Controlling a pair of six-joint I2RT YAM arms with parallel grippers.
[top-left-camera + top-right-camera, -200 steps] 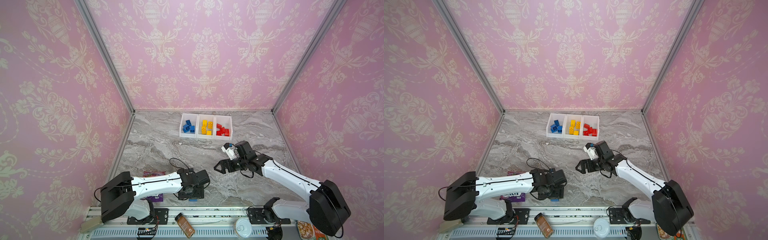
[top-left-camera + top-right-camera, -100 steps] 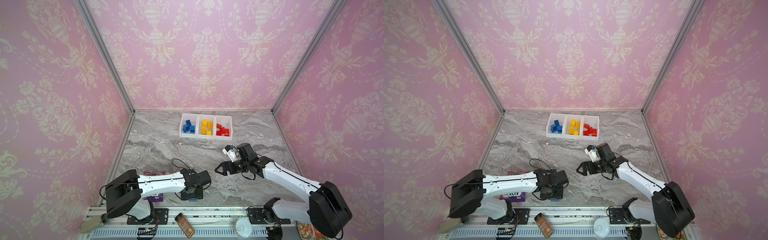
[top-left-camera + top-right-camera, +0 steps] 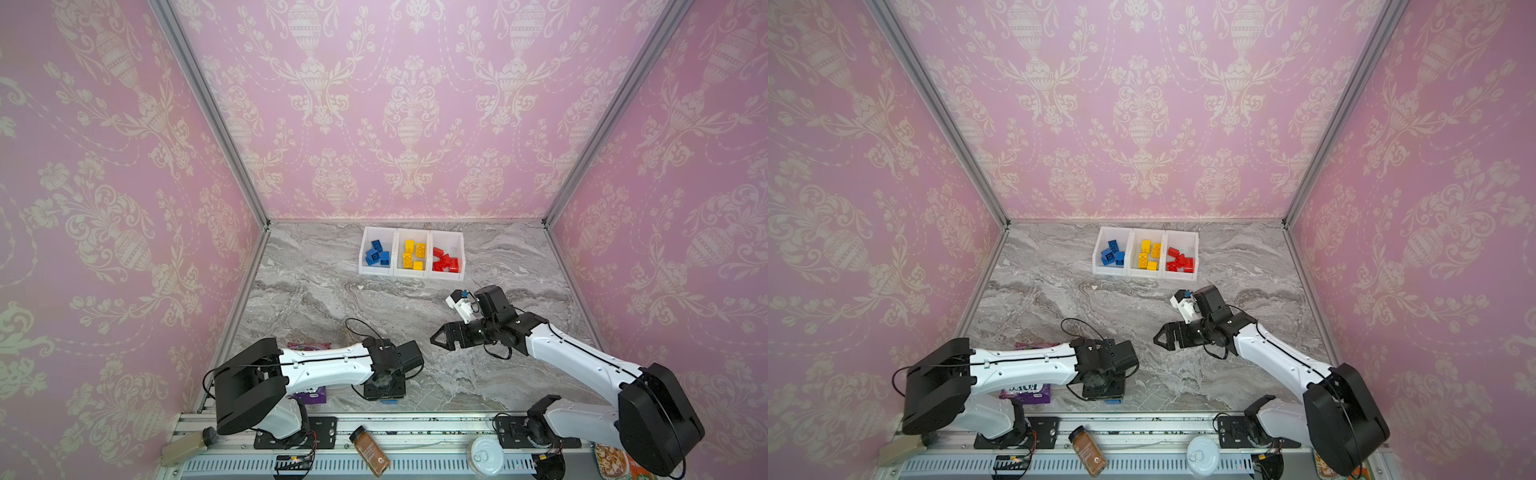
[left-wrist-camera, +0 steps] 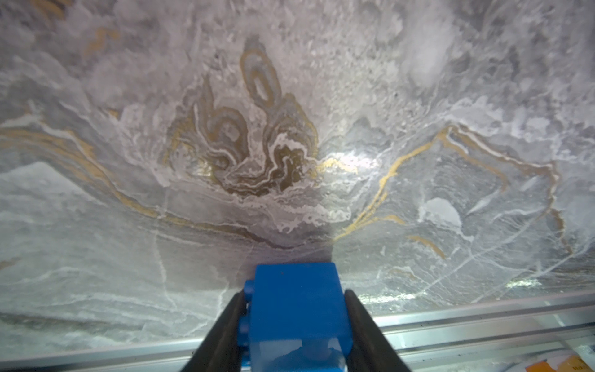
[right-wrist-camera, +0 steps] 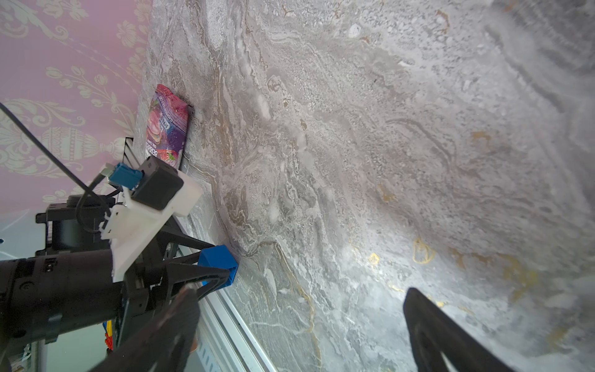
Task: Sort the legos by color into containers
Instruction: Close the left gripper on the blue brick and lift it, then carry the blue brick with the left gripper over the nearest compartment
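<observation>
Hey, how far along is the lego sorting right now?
Done: blue, yellow and red legos lie in separate containers. In hand: left pincer grips one blue brick near the table's front edge; right pincer hangs open, empty. Left: that brick into the blue bin.

Readable print: one pouch only.
You can read "BERR…" on the purple snack pouch point(image 5: 167, 128) lying on the surface point(image 5: 354, 161); its smaller lettering and the spice jar point(image 3: 370, 451) label are illegible.

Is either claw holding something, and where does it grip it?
The left gripper pinches a blue brick by two opposite sides, the studded one and the side facing it. The right gripper is open and holds nothing.
</observation>
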